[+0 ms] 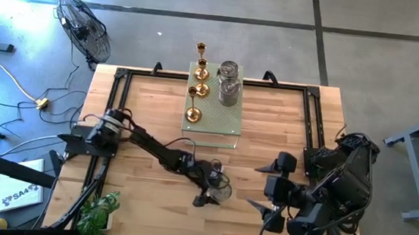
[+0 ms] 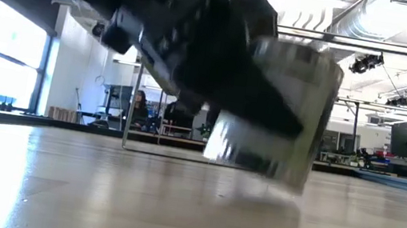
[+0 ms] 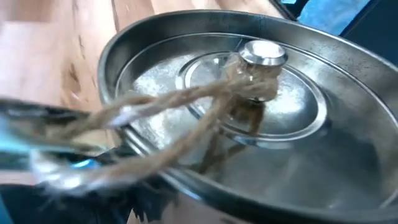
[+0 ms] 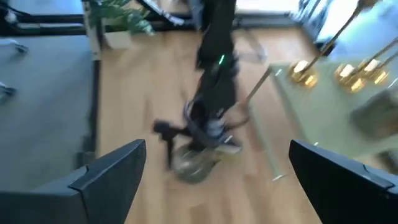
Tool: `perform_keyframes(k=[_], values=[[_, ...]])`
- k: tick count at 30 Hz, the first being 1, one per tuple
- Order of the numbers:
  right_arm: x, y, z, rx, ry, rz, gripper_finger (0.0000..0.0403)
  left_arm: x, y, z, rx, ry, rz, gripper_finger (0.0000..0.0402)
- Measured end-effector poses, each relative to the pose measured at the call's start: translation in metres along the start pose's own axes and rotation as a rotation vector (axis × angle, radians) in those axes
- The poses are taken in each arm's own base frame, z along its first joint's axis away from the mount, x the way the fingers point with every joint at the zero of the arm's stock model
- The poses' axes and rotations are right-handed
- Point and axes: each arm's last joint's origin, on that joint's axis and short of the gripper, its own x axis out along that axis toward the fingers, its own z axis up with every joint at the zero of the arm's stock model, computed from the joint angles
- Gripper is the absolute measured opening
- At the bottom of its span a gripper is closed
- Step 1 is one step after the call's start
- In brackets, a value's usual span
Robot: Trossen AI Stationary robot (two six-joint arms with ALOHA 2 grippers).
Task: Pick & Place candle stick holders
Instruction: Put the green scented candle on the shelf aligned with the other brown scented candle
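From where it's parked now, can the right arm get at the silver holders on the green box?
Probably yes. The right gripper waits open at the near right; bare table lies between it and the two silver holders on the green box. The left gripper, busy at a third silver holder, sits off that path.

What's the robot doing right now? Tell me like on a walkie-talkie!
Left gripper around squat silver cylindrical holder, tilted, just off the wooden table. Right gripper open, waiting alongside. Nothing blocking the pale green perforated box.
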Motion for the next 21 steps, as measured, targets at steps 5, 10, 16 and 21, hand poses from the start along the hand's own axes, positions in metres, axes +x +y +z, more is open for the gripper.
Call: perform_keyframes(k=[5,10,16,21], values=[[-0.005,0.005,-0.004,0.102,0.033,0.051,0.0389,-0.023,-0.008,0.026,0.033,-0.012,0.064,0.0362],[-0.021,0.014,-0.012,0.129,-0.095,0.002,0.0389,-0.045,-0.012,0.043,0.051,0.003,0.132,0.0362],[-0.041,0.024,-0.023,0.135,-0.207,-0.007,0.0389,-0.080,-0.020,0.074,0.073,-0.076,0.206,0.0363],[-0.050,0.038,-0.033,0.153,-0.313,-0.036,0.0389,-0.115,-0.032,0.104,0.080,-0.212,0.239,0.0363]])
